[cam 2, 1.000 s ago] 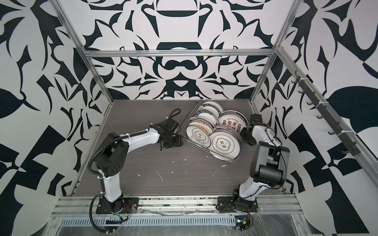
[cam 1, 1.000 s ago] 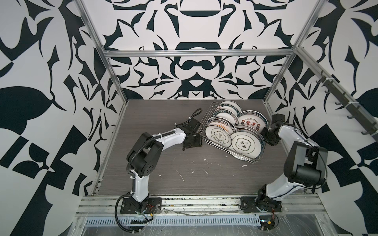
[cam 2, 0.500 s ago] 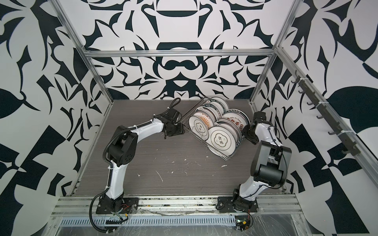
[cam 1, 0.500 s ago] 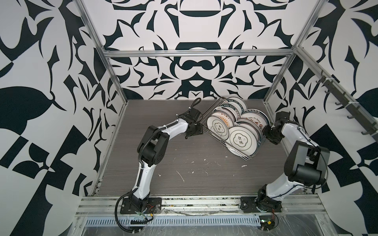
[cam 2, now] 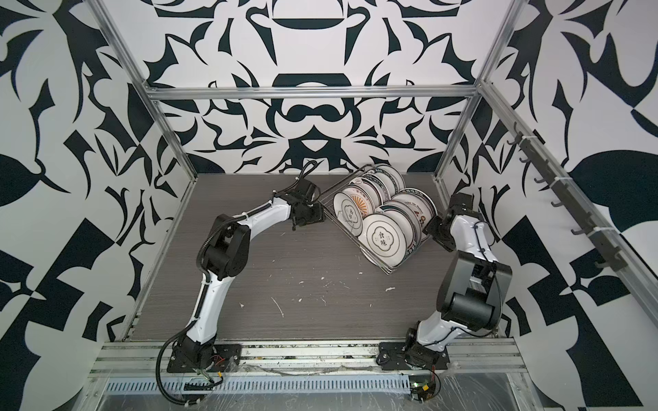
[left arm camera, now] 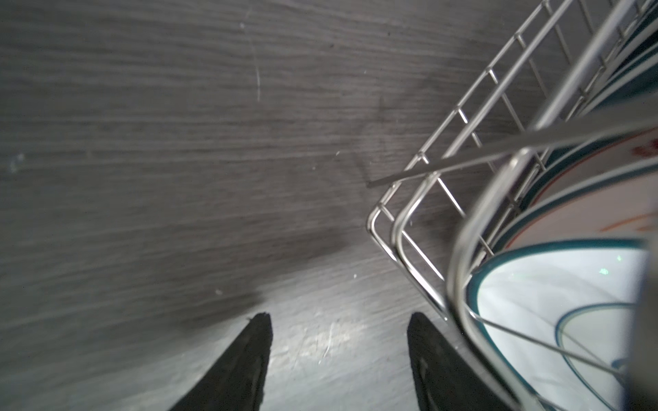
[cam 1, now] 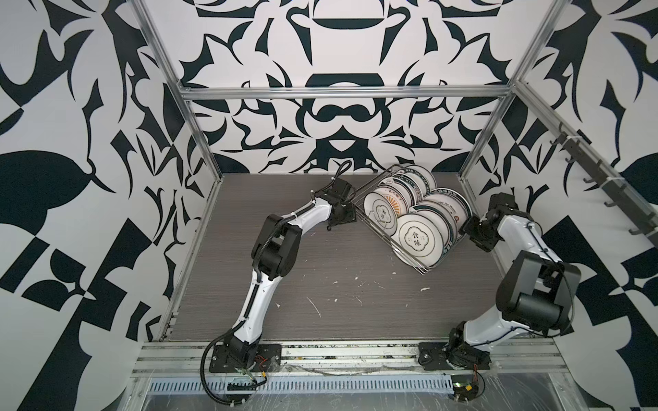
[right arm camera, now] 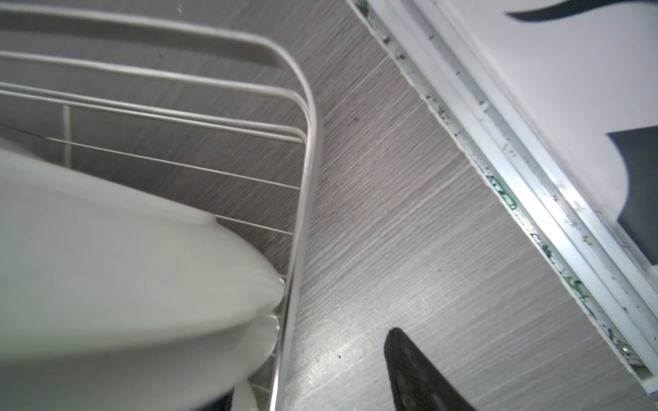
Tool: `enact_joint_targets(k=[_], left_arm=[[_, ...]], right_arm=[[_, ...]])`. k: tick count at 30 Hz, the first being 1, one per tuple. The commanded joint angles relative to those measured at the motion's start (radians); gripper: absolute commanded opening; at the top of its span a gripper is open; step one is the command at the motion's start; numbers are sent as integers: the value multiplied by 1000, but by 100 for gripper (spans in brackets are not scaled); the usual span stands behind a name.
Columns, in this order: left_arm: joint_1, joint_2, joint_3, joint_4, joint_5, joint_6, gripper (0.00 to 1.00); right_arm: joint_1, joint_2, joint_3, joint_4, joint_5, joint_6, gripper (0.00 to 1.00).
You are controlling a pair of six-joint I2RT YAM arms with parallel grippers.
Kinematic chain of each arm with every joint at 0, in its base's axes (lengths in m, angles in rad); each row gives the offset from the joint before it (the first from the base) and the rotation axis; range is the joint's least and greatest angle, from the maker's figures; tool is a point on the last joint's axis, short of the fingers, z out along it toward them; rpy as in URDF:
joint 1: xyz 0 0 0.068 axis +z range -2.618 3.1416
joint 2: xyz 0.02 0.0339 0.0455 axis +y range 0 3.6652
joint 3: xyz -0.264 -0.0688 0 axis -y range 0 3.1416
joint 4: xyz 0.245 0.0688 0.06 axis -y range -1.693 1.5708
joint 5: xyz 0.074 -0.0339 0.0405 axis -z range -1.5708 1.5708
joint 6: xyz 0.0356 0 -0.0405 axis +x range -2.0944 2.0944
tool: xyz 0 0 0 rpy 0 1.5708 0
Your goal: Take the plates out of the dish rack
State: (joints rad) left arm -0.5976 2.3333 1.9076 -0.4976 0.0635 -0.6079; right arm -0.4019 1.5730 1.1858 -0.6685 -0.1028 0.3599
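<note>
The dish rack (cam 1: 377, 182) sits at the far right of the grey table (cam 1: 320, 270), turned at an angle to the table's edges in both top views. And it's full: the plates (cam 1: 416, 238) stand on edge in 2 rows, white faces with teal rims. The nearest one shows a dark cloud-shaped emblem, and the second plate of the other row an orange sunburst. The left gripper (left arm camera: 338, 322) is low at the rack's left corner, jaws apart with only bare table between them, 1 finger (left arm camera: 438, 359) just beside the wire, nothing held. Over on the other side, the right gripper (cam 1: 469, 228) is down by the rack's right wall. Its wrist view shows 1 black finger outside the rim, clear of the wire, with the plates' white backs inside. Jaws spread, gripping nothing.
</note>
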Motion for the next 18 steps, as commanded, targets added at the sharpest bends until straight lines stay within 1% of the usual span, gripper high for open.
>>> enact_joint_targets(k=[1,3,6,11,14,16,18], left_arm=[[-2,41,62,-15,-1,11,65],[-1,60,89,-23,0,13,66],[2,73,112,-29,0,15,66],[18,53,78,-4,-11,9,71],[38,24,38,-2,-15,11,74],[50,-17,-16,18,-24,10,76],[55,-75,-87,43,-52,15,79]], right_arm=[[-8,-66,32,-29,-42,-2,69],[-8,-95,28,-33,-66,3,69],[-8,-136,25,-43,-69,12,69],[-8,-196,29,-65,-95,10,69],[-7,-242,23,-67,-134,9,69],[-8,-278,14,-68,-151,1,69],[-8,-319,2,-52,-197,2,69]])
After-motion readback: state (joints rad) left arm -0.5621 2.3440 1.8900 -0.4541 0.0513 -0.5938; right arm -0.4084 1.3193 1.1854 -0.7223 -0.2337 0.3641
